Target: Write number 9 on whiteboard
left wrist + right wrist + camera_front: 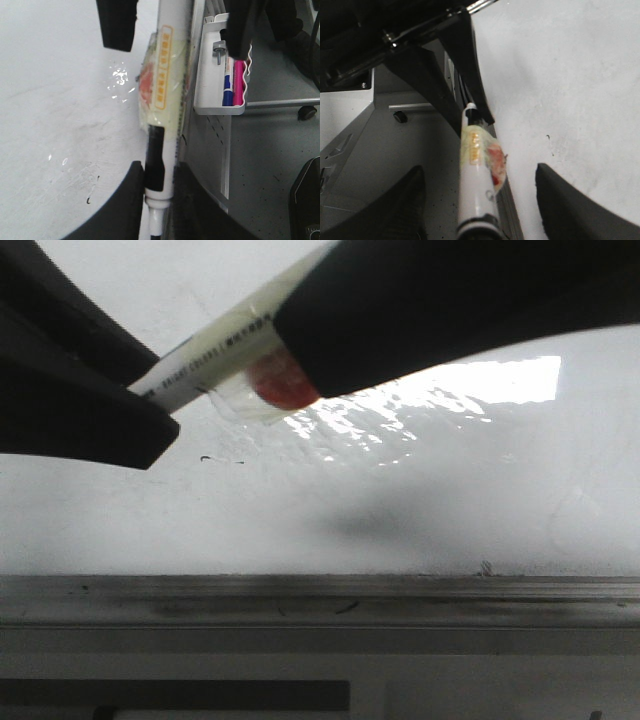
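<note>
The marker (pixel 162 75) is being clamped near its tip, at the black band, by the left hand (pixel 159 185). The right hand (pixel 479 170) is being held with its fingers apart around the rear of the barrel, not touching it. No 9 is being shown on the board (pixel 450 500); only a tiny dash (pixel 207 458) is there.

The marker is judged light, stiff and slick. A loose tape wrap (pixel 160 100) at mid-barrel is making a poor place to grip, so the bare barrel near the tip is being favoured. The board is glossy, and light pressure is being advised.

A tray (pixel 205 75) of spare pens is being shown only by the left wrist view. The rail (pixel 320 600) is being shown plainly only from the front, where the nib is hidden.
</note>
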`<action>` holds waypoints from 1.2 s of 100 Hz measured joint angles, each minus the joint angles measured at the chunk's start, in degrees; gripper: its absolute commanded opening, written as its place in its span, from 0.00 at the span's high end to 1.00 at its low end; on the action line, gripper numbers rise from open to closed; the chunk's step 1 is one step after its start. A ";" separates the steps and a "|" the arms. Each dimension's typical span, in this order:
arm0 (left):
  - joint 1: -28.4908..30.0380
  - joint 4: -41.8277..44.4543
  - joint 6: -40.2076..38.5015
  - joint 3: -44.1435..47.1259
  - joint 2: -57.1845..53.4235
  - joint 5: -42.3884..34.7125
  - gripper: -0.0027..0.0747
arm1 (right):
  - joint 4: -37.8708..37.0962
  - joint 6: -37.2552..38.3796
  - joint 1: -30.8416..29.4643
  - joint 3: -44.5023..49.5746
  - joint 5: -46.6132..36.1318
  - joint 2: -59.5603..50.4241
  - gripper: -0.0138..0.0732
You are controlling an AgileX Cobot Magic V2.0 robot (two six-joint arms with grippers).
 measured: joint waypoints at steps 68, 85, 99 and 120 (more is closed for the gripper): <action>0.11 0.43 0.00 0.00 0.00 0.10 0.99 | 0.57 0.00 8.26 0.00 -10.28 4.96 0.36; 0.22 0.88 0.00 0.00 0.00 0.31 0.99 | 1.15 0.00 8.26 0.00 -10.42 5.38 0.48; 0.24 1.01 0.00 0.00 0.00 0.63 0.99 | 1.27 0.00 8.26 0.00 -10.74 5.60 0.66; 0.24 1.01 0.00 0.00 0.00 1.25 0.99 | 1.27 0.00 8.26 0.00 -11.01 5.60 0.81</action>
